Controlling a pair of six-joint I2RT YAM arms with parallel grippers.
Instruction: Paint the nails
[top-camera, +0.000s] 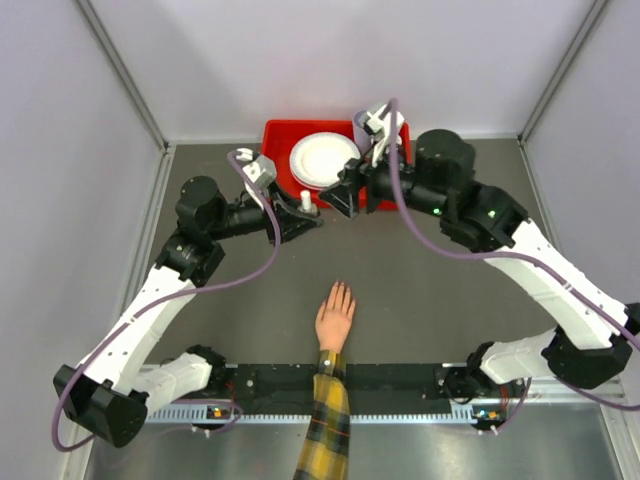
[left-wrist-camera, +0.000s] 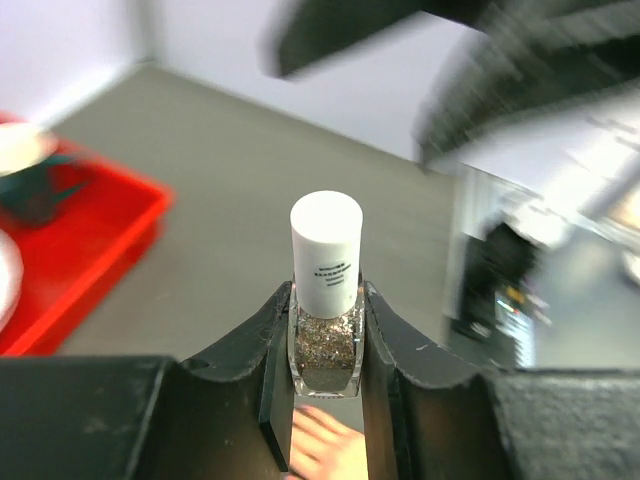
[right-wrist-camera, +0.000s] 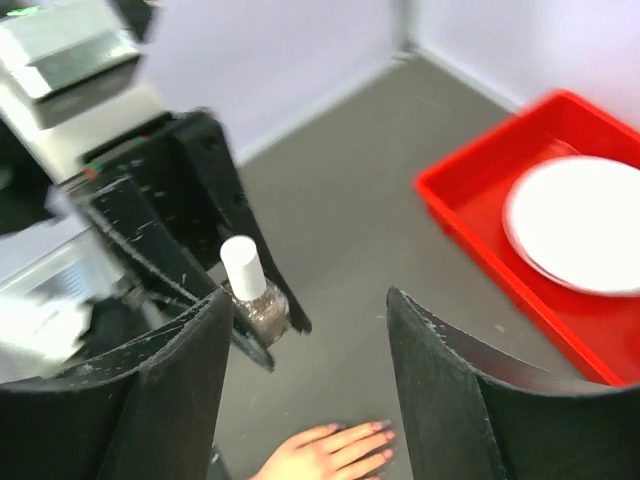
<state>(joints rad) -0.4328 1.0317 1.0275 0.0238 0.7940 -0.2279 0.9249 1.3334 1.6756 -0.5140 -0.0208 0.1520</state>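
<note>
A peach hand (top-camera: 335, 318) with a yellow plaid sleeve lies flat on the grey table, fingers pointing away from the arm bases. Its nails (top-camera: 340, 288) show as small pinkish tips (right-wrist-camera: 385, 432) in the right wrist view. My left gripper (top-camera: 305, 212) is shut on a small clear bottle (left-wrist-camera: 326, 335) of glittery polish, held upright above the table with its white cap (left-wrist-camera: 326, 250) on. My right gripper (right-wrist-camera: 310, 295) is open and empty, just to the right of the bottle (right-wrist-camera: 250, 290) and apart from it. The hand (left-wrist-camera: 325, 450) lies below and nearer than both grippers.
A red tray (top-camera: 275, 135) sits at the back of the table with a white plate (top-camera: 323, 160) in it, right behind both grippers. Pale walls close off the left, right and back. Both arms' bases stand on the black rail (top-camera: 400, 380) at the near edge.
</note>
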